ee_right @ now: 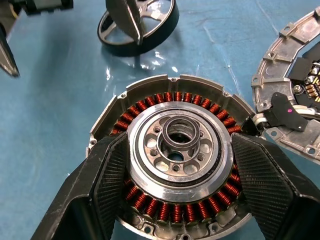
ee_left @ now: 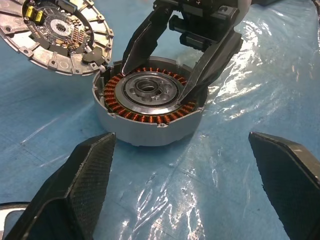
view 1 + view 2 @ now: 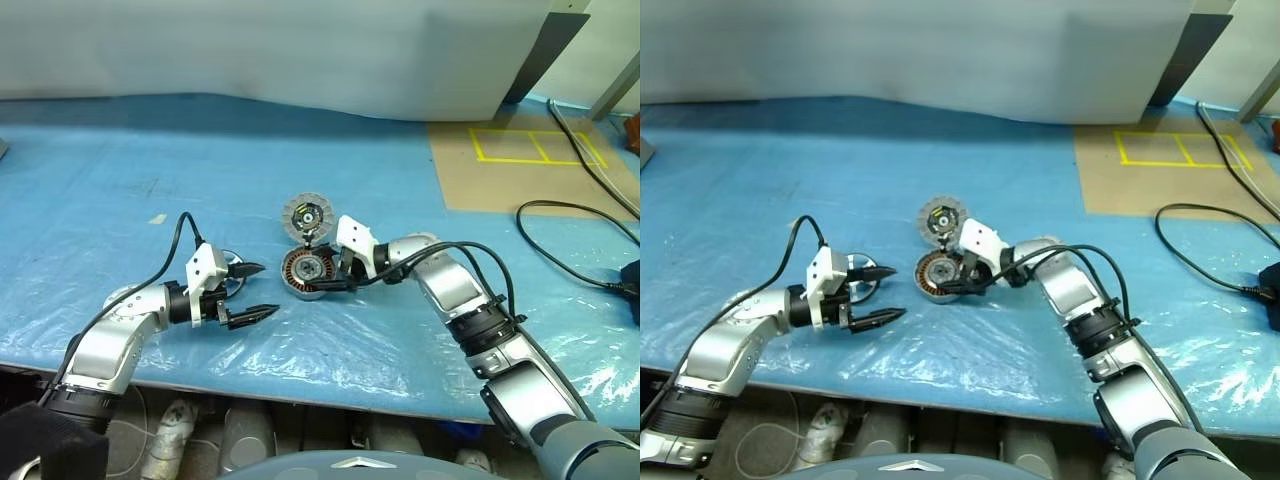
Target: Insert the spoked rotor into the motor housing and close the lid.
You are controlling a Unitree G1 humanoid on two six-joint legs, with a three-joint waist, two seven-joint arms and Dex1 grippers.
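Spoked rotor point(image 1: 138, 25) lies flat on the table point(image 3: 120, 180), not yet in the motor housing point(image 3: 305, 272); it sits on the housing's left side, right at the left gripper point(image 3: 248, 292), which stands wide and empty, one finger over the rim. Right gripper point(image 1: 175, 185) is at the housing itself, fingers spread apart inside the can on either side of the hub, holding nothing I can see. Lid point(image 3: 307, 217) lies open on the housing's far side, so the left arm looks nearer for the rotor pickup.
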